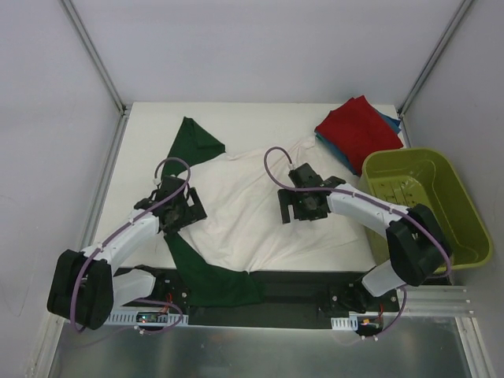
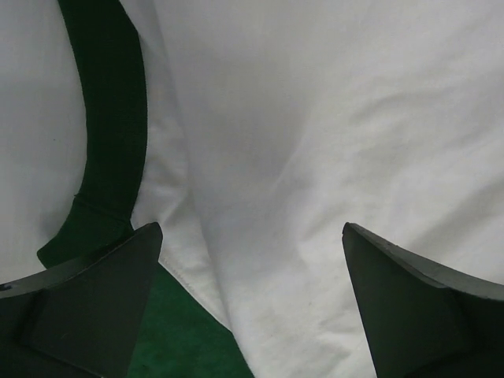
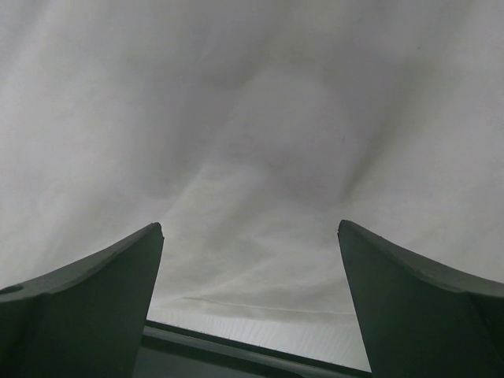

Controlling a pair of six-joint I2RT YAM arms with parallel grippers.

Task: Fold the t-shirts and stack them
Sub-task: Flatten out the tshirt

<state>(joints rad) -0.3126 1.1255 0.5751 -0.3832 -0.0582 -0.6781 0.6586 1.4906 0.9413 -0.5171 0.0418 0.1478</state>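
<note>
Spread rumpled across the middle of the white table (image 1: 146, 150): a cream-white cloth t-shirt with dark green sleeves (image 1: 244, 205), one sleeve pointing toward the far left corner, the other trailing to the near edge between the arm bases. Over the shirt's left side, by the seam where white body meets green sleeve, the left gripper (image 1: 183, 209) (image 2: 252, 236), fingers spread wide with nothing between them but cloth below. Over the shirt's right half, above plain white fabric, the right gripper (image 3: 250, 232), likewise gaping wide and holding nothing. Cannot tell whether either set of fingertips touches the cloth. At the far right corner, a folded red cloth t-shirt (image 1: 358, 130) stacked on a folded teal-blue cloth t-shirt (image 1: 391, 120). Just beside that stack, along the right edge, an olive-green plastic basket (image 1: 465, 213).
</note>
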